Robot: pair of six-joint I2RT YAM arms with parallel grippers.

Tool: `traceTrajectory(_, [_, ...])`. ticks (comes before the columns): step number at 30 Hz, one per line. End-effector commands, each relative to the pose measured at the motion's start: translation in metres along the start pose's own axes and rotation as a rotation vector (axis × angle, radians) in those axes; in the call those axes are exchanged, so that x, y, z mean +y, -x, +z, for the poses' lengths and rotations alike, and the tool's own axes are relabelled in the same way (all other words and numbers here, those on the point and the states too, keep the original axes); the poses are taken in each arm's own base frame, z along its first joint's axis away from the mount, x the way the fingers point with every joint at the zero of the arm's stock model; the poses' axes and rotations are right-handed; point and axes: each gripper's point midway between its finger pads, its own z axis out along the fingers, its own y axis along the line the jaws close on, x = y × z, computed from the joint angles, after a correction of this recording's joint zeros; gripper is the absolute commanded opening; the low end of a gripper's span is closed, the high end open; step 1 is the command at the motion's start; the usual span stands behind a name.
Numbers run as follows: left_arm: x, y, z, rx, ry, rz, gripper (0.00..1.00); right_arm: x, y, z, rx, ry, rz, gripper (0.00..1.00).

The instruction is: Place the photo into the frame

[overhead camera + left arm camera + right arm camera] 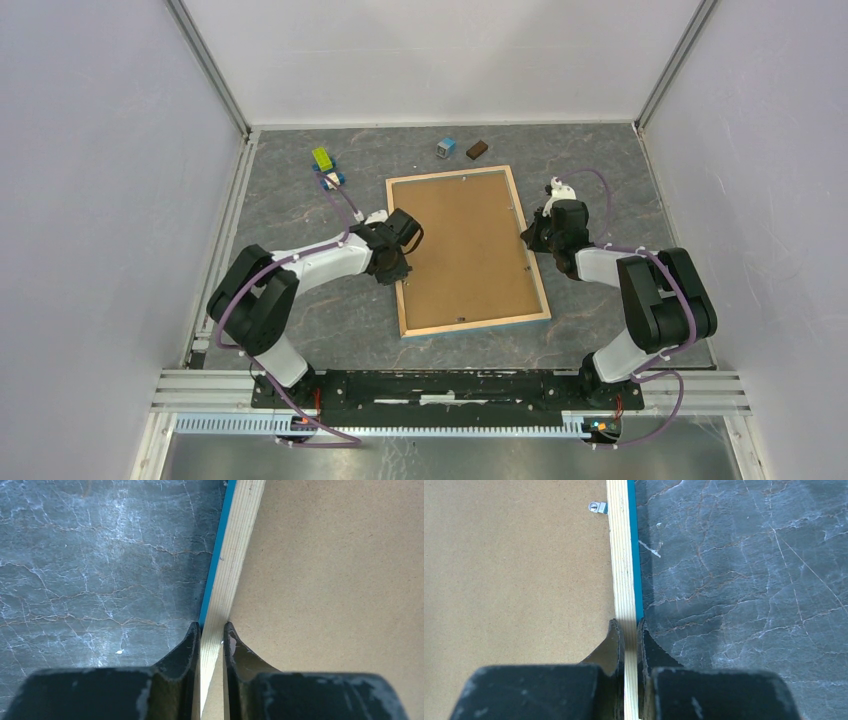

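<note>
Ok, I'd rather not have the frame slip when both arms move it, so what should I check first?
1. Left gripper jaws pinch the frame's left rail: ok.
2. Right gripper jaws shut on its right rail: ok.
3. Backing board lies inside the frame: ok.
4. Photo under the board: cannot tell, hidden.
5. Clip turned over the board: ok for the one seen.
</note>
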Motion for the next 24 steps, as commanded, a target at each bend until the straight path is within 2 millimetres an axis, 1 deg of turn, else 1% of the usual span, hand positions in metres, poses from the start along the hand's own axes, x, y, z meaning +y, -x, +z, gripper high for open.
traceTrajectory(1, [0.026,-0.017,0.002,0.047,0.076,0.003,0.13,-0.013,-0.031,0.004,0.103,-0.054,0.054,0.00])
traceTrajectory(3, [0.025,-0.020,0.002,0.049,0.057,0.001,0.08,-0.011,-0.032,0.005,0.105,-0.047,0.058,0.00])
traceTrajectory(7, [0.026,-0.019,0.002,0.033,0.035,0.005,0.05,-0.010,-0.030,0.004,0.101,-0.043,0.057,0.00])
traceTrajectory(9, [0.025,-0.016,0.001,0.021,0.033,0.022,0.05,-0.012,-0.030,0.004,0.101,-0.049,0.056,0.00])
traceTrajectory(11, [0.020,-0.012,-0.001,0.017,0.017,0.056,0.06,-0.013,-0.030,0.004,0.100,-0.052,0.055,0.00])
traceTrajectory(12, [0.016,-0.009,-0.003,0.013,0.006,0.073,0.13,-0.013,-0.030,0.004,0.102,-0.053,0.056,0.00])
traceTrajectory(14, [0.011,-0.003,-0.008,-0.002,-0.010,0.092,0.32,-0.013,-0.032,0.004,0.107,-0.051,0.057,0.00])
traceTrajectory(16, [0.005,0.005,-0.014,-0.035,-0.041,0.101,0.39,-0.012,-0.032,0.005,0.107,-0.043,0.059,0.00])
traceTrajectory(20, [0.004,0.024,-0.028,-0.111,-0.049,0.120,0.52,-0.012,-0.032,0.005,0.106,-0.044,0.063,0.00])
traceTrajectory(24, [-0.002,0.035,-0.040,-0.156,-0.079,0.140,0.63,-0.013,-0.030,0.001,0.093,-0.052,0.074,0.00])
